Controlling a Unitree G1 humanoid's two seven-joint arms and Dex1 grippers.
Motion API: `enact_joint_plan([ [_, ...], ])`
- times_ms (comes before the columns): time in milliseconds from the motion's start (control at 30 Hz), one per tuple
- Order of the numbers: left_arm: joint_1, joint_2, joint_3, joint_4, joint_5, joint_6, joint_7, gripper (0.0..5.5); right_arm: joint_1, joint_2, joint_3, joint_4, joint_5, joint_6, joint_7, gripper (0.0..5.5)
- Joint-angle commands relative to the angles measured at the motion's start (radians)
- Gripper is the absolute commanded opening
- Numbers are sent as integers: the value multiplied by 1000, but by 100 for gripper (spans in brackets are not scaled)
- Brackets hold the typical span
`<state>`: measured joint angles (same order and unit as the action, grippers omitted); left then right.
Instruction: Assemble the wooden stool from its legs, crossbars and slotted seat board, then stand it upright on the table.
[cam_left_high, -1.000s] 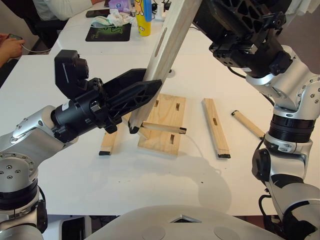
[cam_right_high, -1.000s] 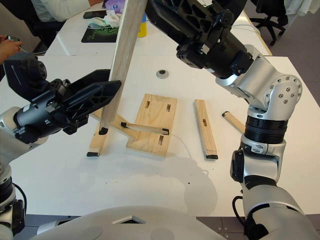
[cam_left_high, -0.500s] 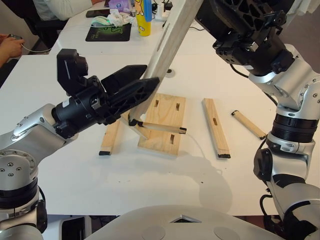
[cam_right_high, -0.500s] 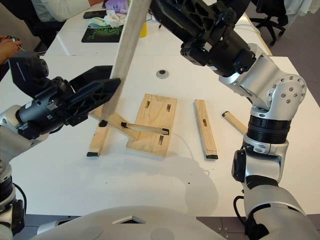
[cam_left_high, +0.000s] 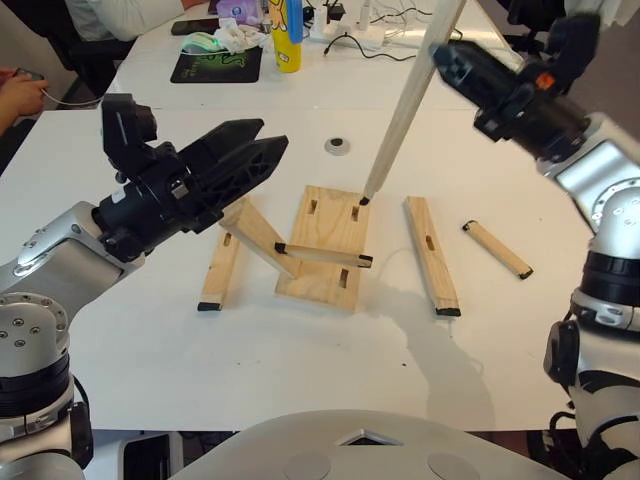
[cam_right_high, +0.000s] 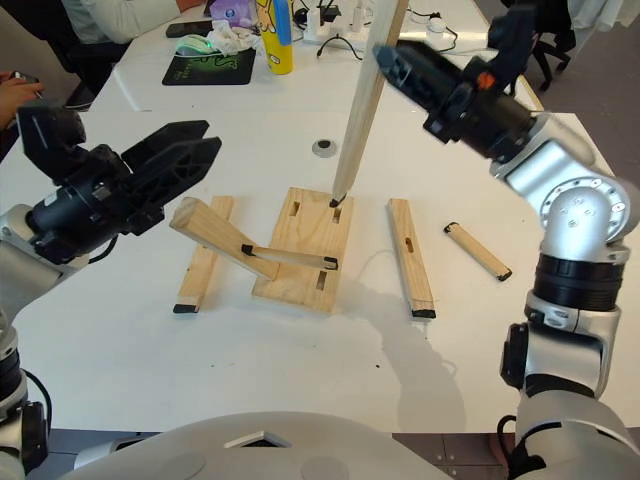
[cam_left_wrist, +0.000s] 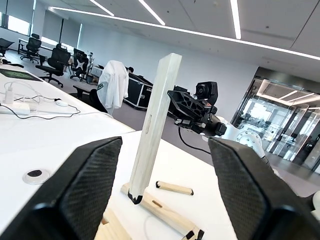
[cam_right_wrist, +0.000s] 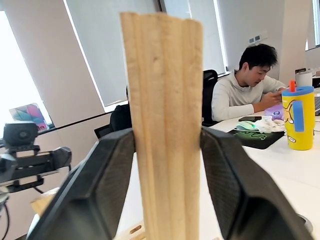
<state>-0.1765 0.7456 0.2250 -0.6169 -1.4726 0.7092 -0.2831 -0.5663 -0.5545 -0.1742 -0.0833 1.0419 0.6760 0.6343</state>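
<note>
Wooden leg (cam_left_high: 400, 120), clamped in the right gripper (cam_right_wrist: 162, 175), stands tilted, foot in the air above the seat board's (cam_left_high: 335, 225) far end. Left gripper (cam_left_high: 268, 140) (part open, empty) hangs left of the board; a crossbar (cam_left_high: 322, 255) juts out over it from the leg standing in it.

Left arm (cam_left_high: 60, 250) comes in from the low left, forearm angled up and toward table centre; left gripper (cam_left_high: 275, 136) hangs above the table with fingers (cam_left_wrist: 90, 195) partly open and nothing between them. Right arm (cam_left_high: 600, 170) is bent at the elbow on the far right, forearm reaching up and inward, so right gripper (cam_right_high: 385, 57) sits high over the middle. Its fingers (cam_right_wrist: 227, 175) are clamped flat on both faces of the wooden leg (cam_right_high: 355, 130), gripping the upper part, leg near upright and slightly tilted.
</note>
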Motion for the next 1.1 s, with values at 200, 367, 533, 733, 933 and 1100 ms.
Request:
enact_joint_plan([
  [200,8,10,-2,-17,38,19,-26,318,109,127,133,-150,-223,-138,-20,207],
  [367,-7,0,-13,-11,39,19,-26,318,259,156,288,-141,-451,-309,38,207],
  [533,-14,-1,-15,-10,33,20,-29,318,330,182,300,-142,-550,-427,26,206],
  [733,-2,2,-4,-19,24,20,-20,318,399,108,260,-217,-545,-429,76,206],
  [933,10,2,3,-26,23,18,-10,318,482,-1,211,-265,-533,-416,160,206],
  [1100,16,3,5,-27,26,18,-6,318,511,-76,168,-269,-505,-388,224,206],
])
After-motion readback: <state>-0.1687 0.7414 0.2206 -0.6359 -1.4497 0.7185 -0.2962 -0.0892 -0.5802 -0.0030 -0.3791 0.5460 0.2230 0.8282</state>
